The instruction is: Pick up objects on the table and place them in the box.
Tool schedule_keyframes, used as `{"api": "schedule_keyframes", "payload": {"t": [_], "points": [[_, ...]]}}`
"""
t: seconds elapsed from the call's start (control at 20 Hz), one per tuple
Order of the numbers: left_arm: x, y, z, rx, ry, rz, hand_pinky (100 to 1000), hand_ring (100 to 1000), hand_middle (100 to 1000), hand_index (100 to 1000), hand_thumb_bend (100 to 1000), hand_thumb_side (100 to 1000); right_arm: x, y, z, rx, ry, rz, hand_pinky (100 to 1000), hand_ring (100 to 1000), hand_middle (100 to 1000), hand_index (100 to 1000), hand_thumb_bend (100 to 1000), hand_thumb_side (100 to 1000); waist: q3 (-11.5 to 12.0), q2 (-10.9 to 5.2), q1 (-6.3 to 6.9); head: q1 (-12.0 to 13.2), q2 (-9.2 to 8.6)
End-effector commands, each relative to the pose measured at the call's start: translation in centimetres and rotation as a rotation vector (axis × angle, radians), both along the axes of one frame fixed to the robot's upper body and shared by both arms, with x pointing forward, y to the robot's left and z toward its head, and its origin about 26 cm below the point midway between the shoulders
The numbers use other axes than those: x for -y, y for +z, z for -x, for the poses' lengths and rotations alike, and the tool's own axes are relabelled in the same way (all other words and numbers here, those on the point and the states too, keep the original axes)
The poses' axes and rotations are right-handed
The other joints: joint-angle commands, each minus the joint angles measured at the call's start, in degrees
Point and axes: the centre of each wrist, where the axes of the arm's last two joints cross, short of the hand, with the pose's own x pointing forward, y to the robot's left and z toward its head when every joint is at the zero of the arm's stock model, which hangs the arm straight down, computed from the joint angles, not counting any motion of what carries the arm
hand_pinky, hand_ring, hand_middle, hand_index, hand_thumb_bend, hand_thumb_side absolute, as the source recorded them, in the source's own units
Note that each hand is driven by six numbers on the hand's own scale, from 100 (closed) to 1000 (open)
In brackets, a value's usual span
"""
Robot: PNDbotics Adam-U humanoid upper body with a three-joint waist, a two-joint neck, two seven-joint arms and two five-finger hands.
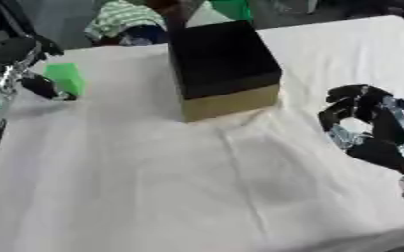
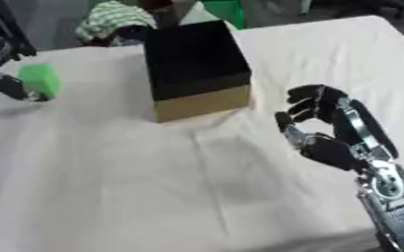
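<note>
Left eye view: left hand [image 1: 20, 69] has its fingers pinched on the green block [image 1: 66, 78], up off the cloth at the table's left edge.

Box [image 1: 224, 69] sits to the block's right, opening dark. Right hand [image 2: 330, 130] hangs curled, holding nothing, near the box. White tablecloth [image 1: 171, 187] is wrinkled with plenty of bare room.

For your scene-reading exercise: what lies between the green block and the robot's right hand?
The box, black on top with tan sides, stands between the green block and the right hand, on white cloth; the right eye view shows it best.
</note>
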Motion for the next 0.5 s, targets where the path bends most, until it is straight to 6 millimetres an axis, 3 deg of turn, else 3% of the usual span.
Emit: {"api": "schedule_keyframes", "payload": {"t": [0.05,0.5], "points": [[-1.77,2.27,0.47,0.06,0.043,-0.024,758,712,688,761,788,123,0.29,0.74,-0.14,0.027,-0.003,0.015,600,632,633,738,289,326,-0.1,-0.55,0.07,0.0,-0.79],[-2.14,2.13,0.58,0.099,0.084,-0.035,801,777,756,769,779,127,0.02,1.18,-0.32,0.044,0.007,0.018,600,632,632,738,282,332,-0.6,1.16,0.32,-0.1,-1.57]]}}
